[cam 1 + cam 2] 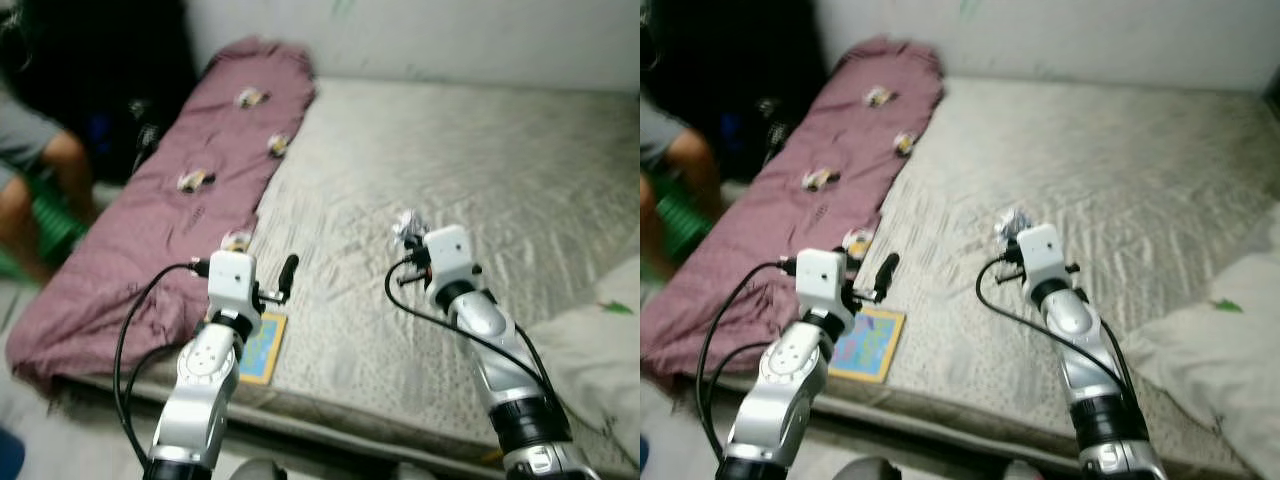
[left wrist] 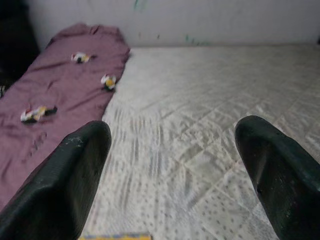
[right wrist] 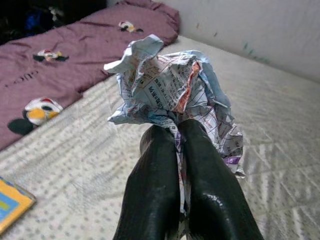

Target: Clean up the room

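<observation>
My right gripper [image 3: 177, 132] is shut on a crumpled ball of printed paper [image 3: 172, 87], held well above the grey mattress [image 1: 480, 180]; the same crumpled paper [image 1: 405, 228] sticks out beyond the wrist near the bed's middle. My left gripper [image 2: 172, 145] hangs open over the mattress near its front edge, with one black finger [image 1: 288, 275] showing and nothing between its fingers. A flat yellow and blue book [image 1: 868, 343] lies on the front edge of the bed, just below the left gripper.
A maroon blanket [image 1: 170, 210] with cartoon prints covers the bed's left side. A white pillow [image 1: 1210, 350] lies at the right. A person's arm and leg [image 1: 40, 170] are at the far left by a green object [image 1: 55, 225]. A pale wall [image 1: 420, 35] runs behind the bed.
</observation>
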Robot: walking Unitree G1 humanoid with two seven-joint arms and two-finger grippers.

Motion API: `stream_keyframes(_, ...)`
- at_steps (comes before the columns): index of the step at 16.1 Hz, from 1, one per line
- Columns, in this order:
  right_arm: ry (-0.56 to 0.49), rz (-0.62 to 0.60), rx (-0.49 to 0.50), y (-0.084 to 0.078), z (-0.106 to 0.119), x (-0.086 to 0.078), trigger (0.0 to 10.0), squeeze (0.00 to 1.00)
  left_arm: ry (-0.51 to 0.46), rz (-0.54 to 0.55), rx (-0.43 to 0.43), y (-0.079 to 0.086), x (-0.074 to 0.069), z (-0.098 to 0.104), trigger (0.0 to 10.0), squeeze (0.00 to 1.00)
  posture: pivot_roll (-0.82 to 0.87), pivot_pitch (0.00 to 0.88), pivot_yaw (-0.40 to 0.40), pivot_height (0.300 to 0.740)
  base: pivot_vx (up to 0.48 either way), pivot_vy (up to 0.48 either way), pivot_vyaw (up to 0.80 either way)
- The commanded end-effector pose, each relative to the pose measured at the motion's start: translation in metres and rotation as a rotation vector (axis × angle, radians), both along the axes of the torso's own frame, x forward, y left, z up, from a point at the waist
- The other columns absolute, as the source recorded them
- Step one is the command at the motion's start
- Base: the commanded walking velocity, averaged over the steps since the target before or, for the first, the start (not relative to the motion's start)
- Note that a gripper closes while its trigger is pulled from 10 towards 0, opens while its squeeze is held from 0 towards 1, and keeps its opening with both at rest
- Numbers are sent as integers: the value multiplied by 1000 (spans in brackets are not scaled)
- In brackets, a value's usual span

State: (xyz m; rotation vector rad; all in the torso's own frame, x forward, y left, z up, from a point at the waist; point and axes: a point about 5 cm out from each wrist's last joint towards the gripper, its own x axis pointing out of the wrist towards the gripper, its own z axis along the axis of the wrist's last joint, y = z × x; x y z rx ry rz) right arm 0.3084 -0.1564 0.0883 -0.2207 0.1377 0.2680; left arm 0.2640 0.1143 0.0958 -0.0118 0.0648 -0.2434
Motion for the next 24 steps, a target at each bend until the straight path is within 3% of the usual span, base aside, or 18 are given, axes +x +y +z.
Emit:
stream_keyframes(1,-16,65,22,15,3,1,10000,0,6,48,28,13,0,-4,10000,0,-26,0,54,740,0,480,0)
stream_keyframes(4,21,-47,109,11,-7,-5,10000,0,-13,61,33,14,-2,-1,10000,0,-10,15,33,740,0,151,0)
stream_keyframes(7,-33,-154,132,9,-7,-16,10000,0,-38,82,64,15,1,6,10000,0,1,19,26,740,0,0,0)
stream_keyframes(8,-81,-179,83,8,-5,-19,10000,0,-41,57,38,17,3,7,10000,0,0,20,25,740,0,0,0)
stream_keyframes(10,-73,-211,152,8,-4,-23,10000,0,-34,49,43,21,3,7,10000,0,-10,22,30,740,0,0,0)
stream_keyframes(12,-138,-335,118,-9,2,-28,10000,0,-27,104,57,31,0,2,10000,0,-21,23,38,740,0,0,0)
stream_keyframes(15,-157,-374,161,-23,5,-44,10000,0,-2,143,27,34,-4,-3,10000,0,-37,21,48,740,0,0,0)
stream_keyframes(19,-129,-333,207,-7,3,-44,10000,0,-39,139,33,35,6,6,10000,0,-39,24,52,740,0,283,-600)
stream_keyframes(24,-109,-313,214,-7,2,-44,10000,0,-38,140,50,31,2,2,10000,0,-37,23,42,740,0,479,-480)
